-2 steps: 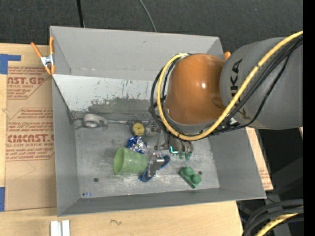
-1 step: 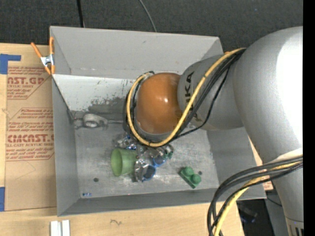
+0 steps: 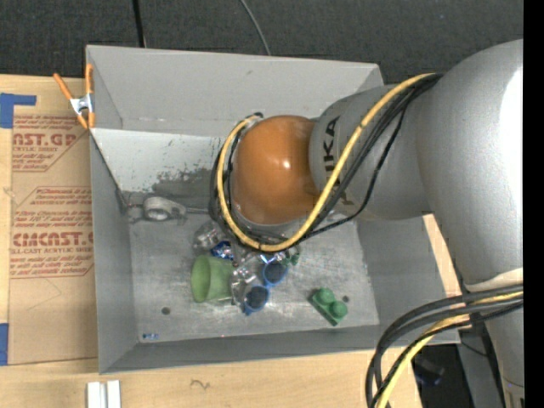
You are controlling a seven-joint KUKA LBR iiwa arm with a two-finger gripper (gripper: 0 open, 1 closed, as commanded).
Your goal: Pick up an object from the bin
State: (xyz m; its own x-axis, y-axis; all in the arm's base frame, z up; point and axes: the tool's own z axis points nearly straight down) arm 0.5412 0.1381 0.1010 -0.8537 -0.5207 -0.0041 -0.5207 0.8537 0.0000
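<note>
My gripper (image 3: 248,270) pokes out from under the arm's orange cover, low over a small cluster in the middle of the bin floor. Against its left side lies a pale green cup-shaped thing (image 3: 204,280) on its side. Just below the gripper is a blue ringed piece (image 3: 255,297), and another small blue bit (image 3: 223,249) sits at its upper left. The cover hides the rest of the cluster.
A dark green block (image 3: 329,306) lies alone at the lower right of the floor. A grey metal ring-ended part (image 3: 158,210) rests by the back left wall. A tiny speck (image 3: 150,337) sits at the front left corner. The arm covers the bin's right side.
</note>
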